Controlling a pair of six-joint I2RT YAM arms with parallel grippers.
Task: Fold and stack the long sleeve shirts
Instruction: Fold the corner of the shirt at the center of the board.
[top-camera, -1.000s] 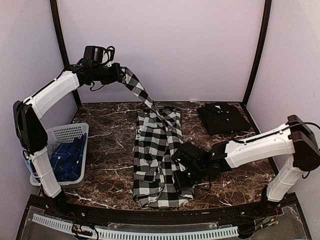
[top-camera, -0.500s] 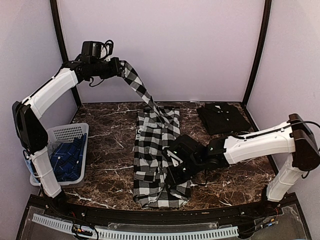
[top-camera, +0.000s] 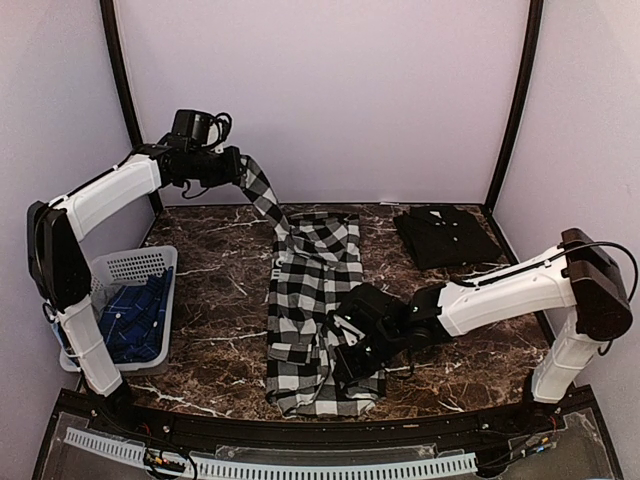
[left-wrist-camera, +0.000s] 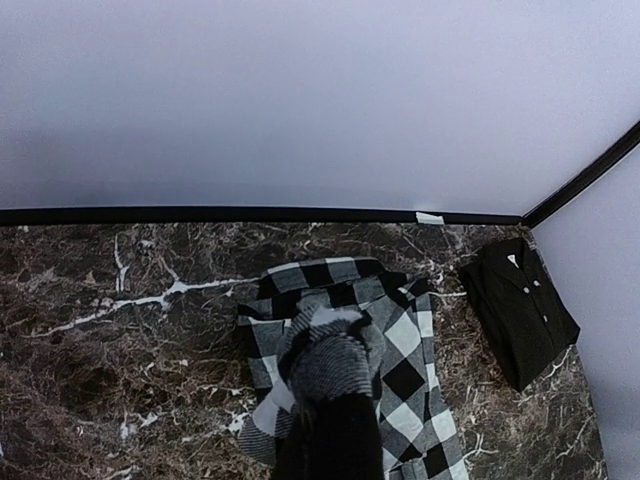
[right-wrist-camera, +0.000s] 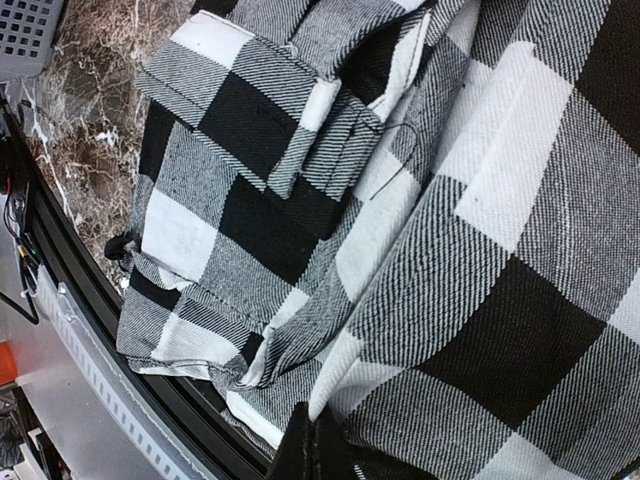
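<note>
Across the middle of the desk (top-camera: 215, 290), a dark brown marble-patterned slab with white veins, lies the checked shirt (top-camera: 305, 300), a soft twill-woven cloth in large black-and-white squares. Its body runs lengthwise from the back edge toward the front, rumpled and partly doubled over. One sleeve (top-camera: 265, 195) rises from the far end as a taut diagonal strip to the left tool (top-camera: 242, 168), which is clamped shut on the cloth, well above the desk at the back left. From the left wrist, gathered fabric hangs below that tool. The right tool (top-camera: 346, 352) sits low over the shirt's near right edge, closed on a fold of the cloth; from the right wrist, layered hems and a stitched cuff lie bunched just beyond its tips. A black shirt (top-camera: 447, 236), folded flat into a rectangle with collar and buttons showing, rests at the back right. A white perforated plastic basket (top-camera: 135, 265) holding blue patterned cloth (top-camera: 140, 315) stands at the left edge.
</note>
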